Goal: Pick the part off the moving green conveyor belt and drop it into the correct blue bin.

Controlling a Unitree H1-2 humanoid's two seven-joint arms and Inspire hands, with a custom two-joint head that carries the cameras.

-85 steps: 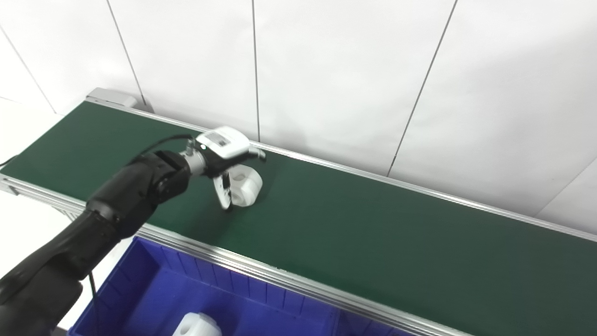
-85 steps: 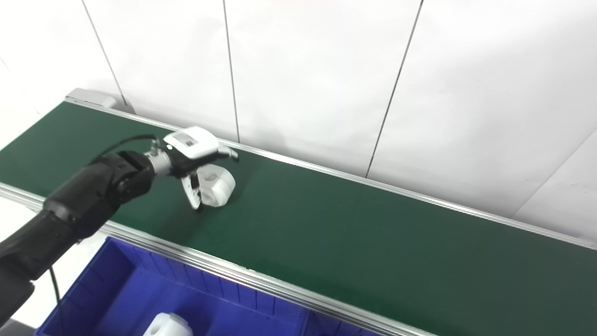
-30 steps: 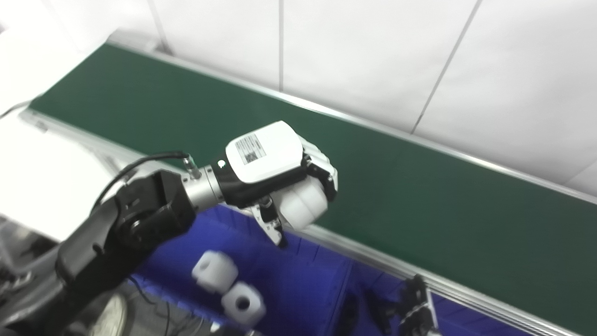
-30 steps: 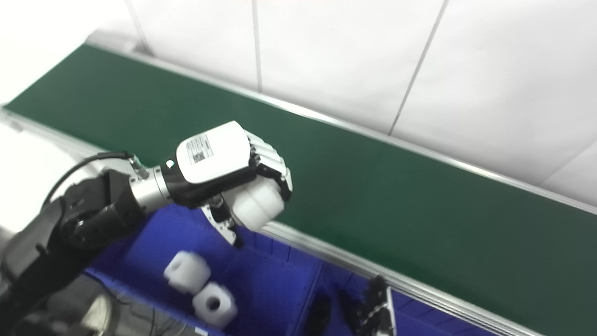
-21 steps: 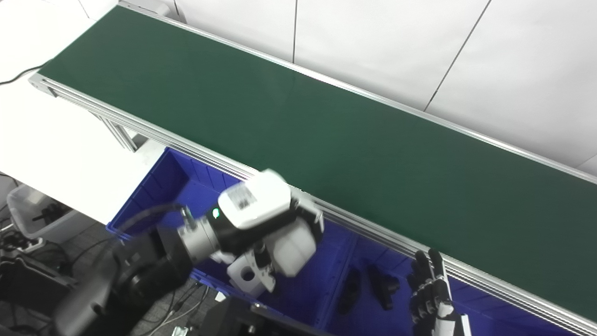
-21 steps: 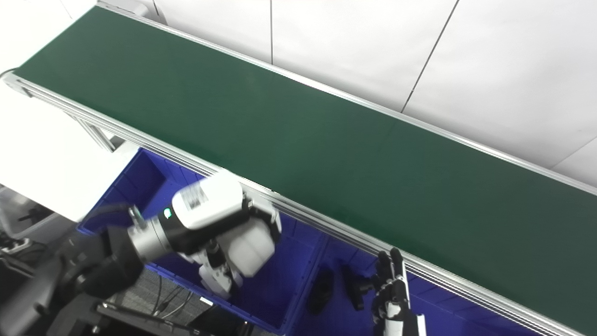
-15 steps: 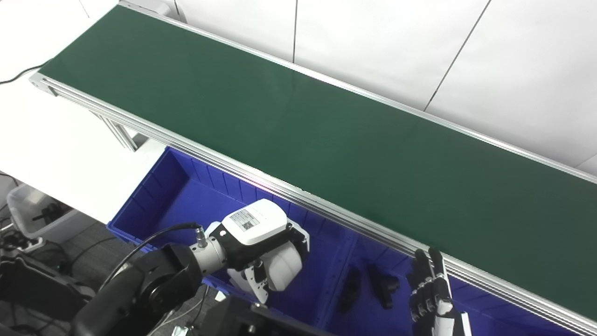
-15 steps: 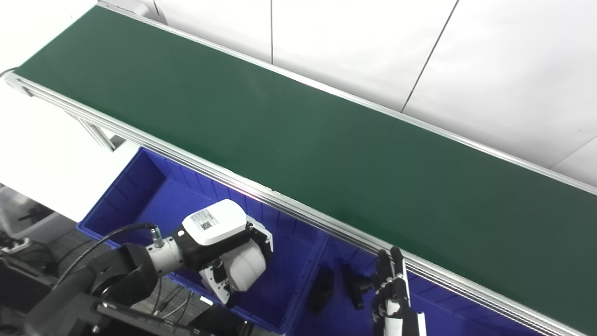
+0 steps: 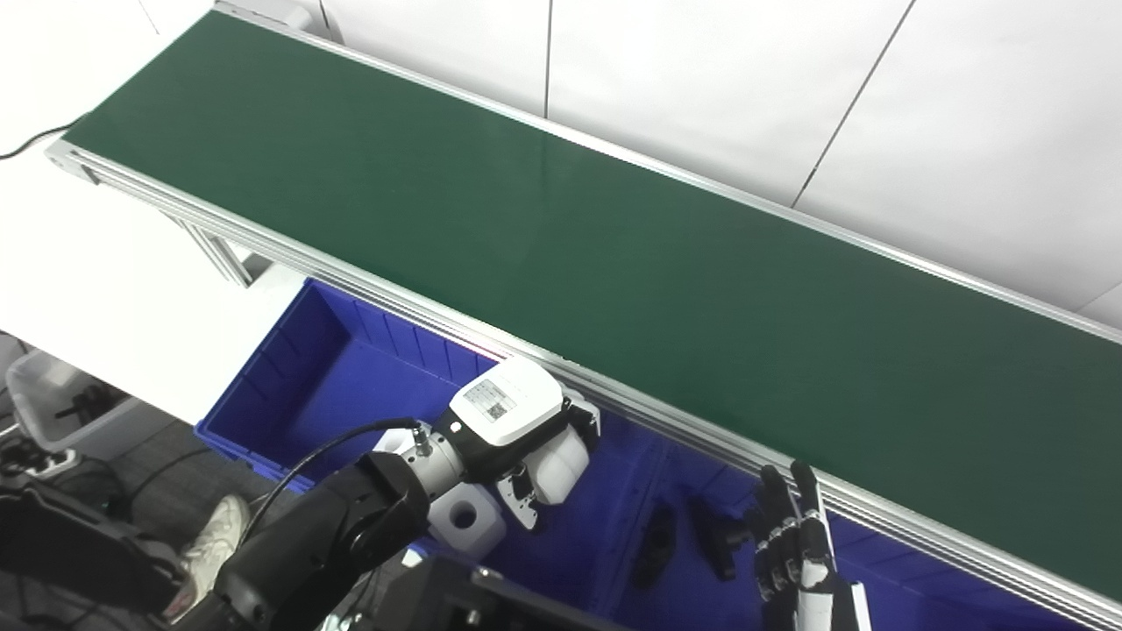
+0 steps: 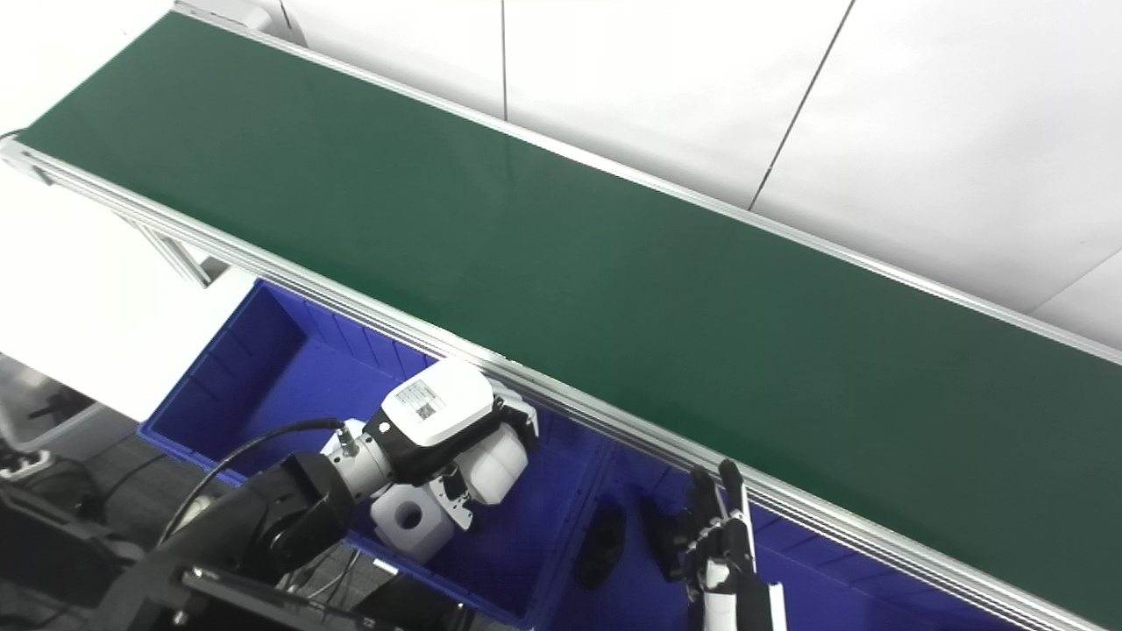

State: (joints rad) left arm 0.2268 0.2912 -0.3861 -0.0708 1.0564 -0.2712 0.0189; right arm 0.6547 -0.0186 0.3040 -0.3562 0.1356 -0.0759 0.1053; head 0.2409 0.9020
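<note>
Left eye view: white part (image 9: pixel 558 457) clasped in left robot hand (image 9: pixel 526 434)

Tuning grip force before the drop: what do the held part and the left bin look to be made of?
The part in the left hand looks like matte white plastic, possibly printed or moulded: even white, rounded edges, no glints. The left bin looks like rigid moulded blue plastic with a slight sheen: uniform colour and ribbed inner walls. Neither can be confirmed from looks alone.
</note>
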